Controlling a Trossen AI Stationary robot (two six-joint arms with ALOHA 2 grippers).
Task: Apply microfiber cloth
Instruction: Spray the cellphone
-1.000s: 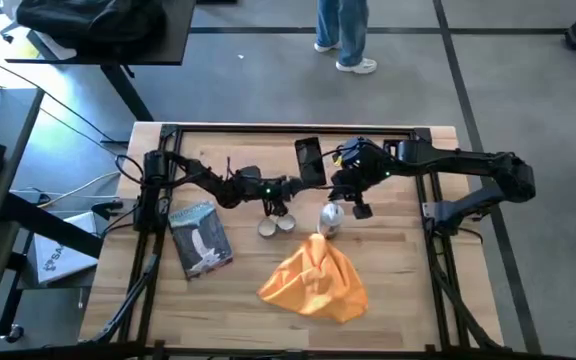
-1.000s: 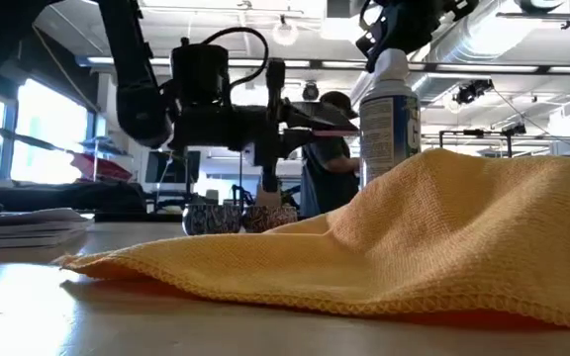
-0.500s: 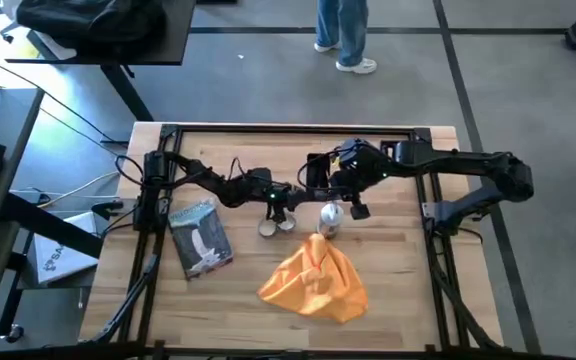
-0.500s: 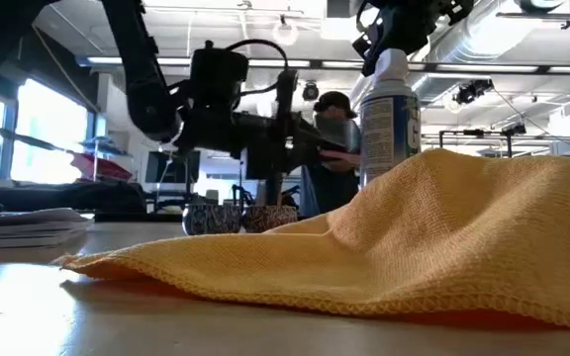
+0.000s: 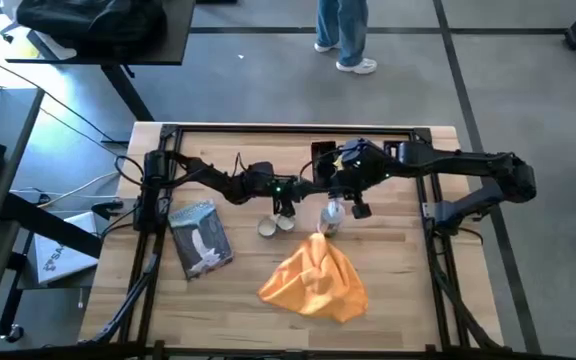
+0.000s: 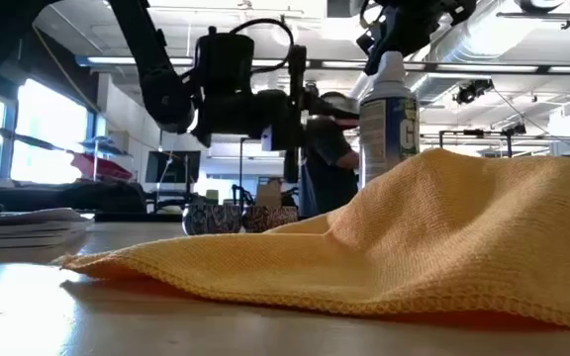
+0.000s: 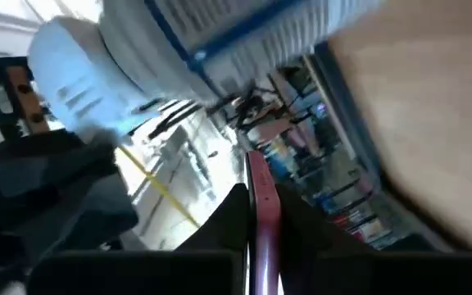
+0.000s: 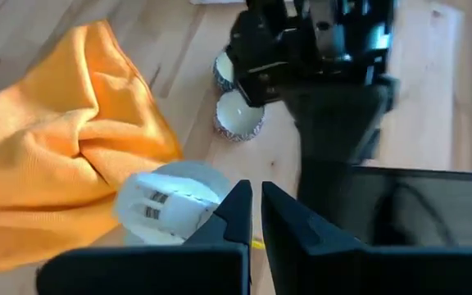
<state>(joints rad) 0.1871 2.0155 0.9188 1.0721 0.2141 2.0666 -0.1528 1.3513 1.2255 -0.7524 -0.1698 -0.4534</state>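
Observation:
The orange-yellow microfiber cloth (image 5: pixel 313 280) lies crumpled on the wooden table (image 5: pixel 408 300), near the front; it fills the low view (image 6: pixel 443 237). Just behind it stands a white spray bottle (image 5: pixel 332 215). My right gripper (image 8: pixel 256 215) is shut directly above the bottle's white cap (image 8: pixel 166 203). My left gripper (image 5: pixel 293 192) hovers left of the bottle, above two small round tins (image 5: pixel 276 226), and is shut on a thin dark flat device (image 5: pixel 320 158) with a pink edge. My left gripper pinches the flat device by its pink-edged rim (image 7: pixel 262 192) between its two fingers, reaching level from the table's left. The device is lifted clear of the table and is held roughly level. My right gripper sits at the bottle's cap (image 6: pixel 389 64); whether it touches it cannot be told.
A grey-and-white flat packet (image 5: pixel 200 238) lies at the table's left. The two tins (image 8: pixel 238 115) stand close to the cloth's far edge. A person stands beyond the far edge (image 5: pixel 344 35). Bare wood shows at the near left and far right.
My left gripper has carried the flat device toward the table's right edge and upward, closer to the bottle and my right gripper. The bottle, the cloth and my right gripper have stayed where they were.

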